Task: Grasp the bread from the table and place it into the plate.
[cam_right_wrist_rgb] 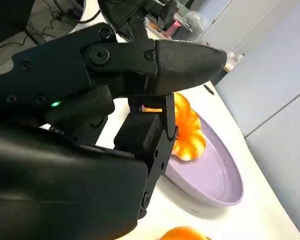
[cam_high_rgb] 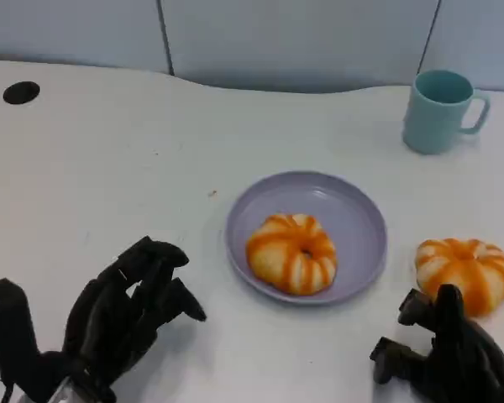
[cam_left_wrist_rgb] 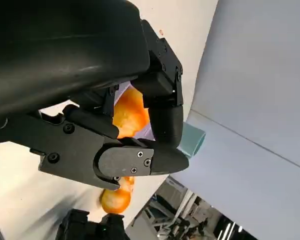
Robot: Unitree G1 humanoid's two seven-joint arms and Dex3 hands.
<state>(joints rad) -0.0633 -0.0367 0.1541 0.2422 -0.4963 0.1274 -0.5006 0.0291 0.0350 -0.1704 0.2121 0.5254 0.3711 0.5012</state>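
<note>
Our right robot hand (cam_high_rgb: 443,353), fingers apart and empty, sits just short of the bread (cam_high_rgb: 464,274) beside the plate (cam_high_rgb: 353,210); left is farther.

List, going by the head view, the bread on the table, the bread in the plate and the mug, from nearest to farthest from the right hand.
From the right hand:
1. Bread on the table, just ahead of the fingers.
2. Bread in the plate, toward the robot's left.
3. Mug, at the table's far edge.
</note>
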